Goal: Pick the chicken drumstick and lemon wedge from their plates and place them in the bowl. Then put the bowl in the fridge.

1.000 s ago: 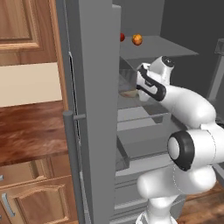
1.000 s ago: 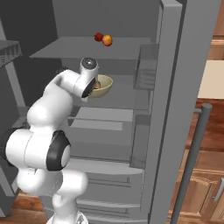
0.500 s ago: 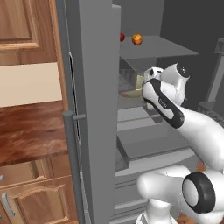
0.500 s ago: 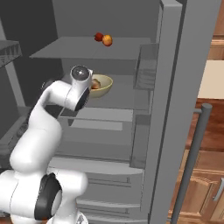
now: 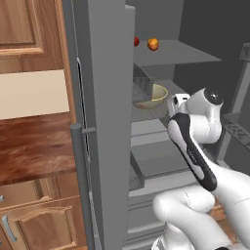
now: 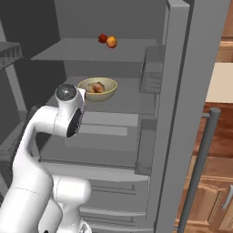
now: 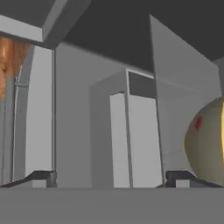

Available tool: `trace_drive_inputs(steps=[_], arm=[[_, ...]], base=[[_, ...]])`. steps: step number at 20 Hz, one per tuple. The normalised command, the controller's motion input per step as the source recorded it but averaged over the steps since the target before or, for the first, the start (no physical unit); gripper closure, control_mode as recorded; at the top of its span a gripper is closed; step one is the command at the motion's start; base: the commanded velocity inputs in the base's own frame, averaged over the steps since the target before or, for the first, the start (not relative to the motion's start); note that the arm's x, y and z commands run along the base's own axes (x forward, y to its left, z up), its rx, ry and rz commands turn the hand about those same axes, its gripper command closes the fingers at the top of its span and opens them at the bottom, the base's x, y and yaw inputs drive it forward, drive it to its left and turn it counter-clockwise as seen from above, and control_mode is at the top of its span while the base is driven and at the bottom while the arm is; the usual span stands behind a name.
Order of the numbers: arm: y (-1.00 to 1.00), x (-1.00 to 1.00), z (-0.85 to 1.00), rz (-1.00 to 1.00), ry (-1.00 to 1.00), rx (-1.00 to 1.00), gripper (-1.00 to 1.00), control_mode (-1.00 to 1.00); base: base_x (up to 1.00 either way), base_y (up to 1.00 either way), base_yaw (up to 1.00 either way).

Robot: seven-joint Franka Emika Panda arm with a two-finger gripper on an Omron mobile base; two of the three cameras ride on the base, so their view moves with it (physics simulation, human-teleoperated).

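Observation:
The olive-tan bowl (image 6: 103, 96) stands on the middle shelf of the open fridge (image 6: 182, 113), with the golden-brown chicken drumstick (image 6: 94, 87) lying inside it. From the left side the bowl (image 5: 157, 94) shows past the door edge. The lemon wedge and the plates are out of view. My gripper (image 7: 111, 177) is open and holds nothing, its fingertips (image 7: 43, 176) set wide apart. It hangs a short way in front of the shelf, apart from the bowl (image 7: 205, 140), which bulges in at the right edge of the hand view.
A red and an orange fruit (image 6: 111, 42) sit on the upper shelf (image 5: 176, 53). The grey fridge door (image 5: 105, 122) with its bar handle stands open on the left, and another door panel with bins (image 6: 152, 73) on the right. Wooden cabinets (image 5: 29, 34) flank the fridge.
The arm has drawn back from the shelf and folded lower toward the base. The bowl stays on the shelf. The jaws have opened a little wider.

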Motion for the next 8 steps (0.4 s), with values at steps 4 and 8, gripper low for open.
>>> trace_drive_inputs(steps=[4,8], arm=[[0.00,-0.93,-0.71,-0.01,0.21,-0.27,-1.00,-1.00],[0.00,-0.94,-0.68,-0.06,0.06,-0.11,-1.00,-1.00]], base=[[0.00,0.00,0.00],[0.00,0.00,0.00]])
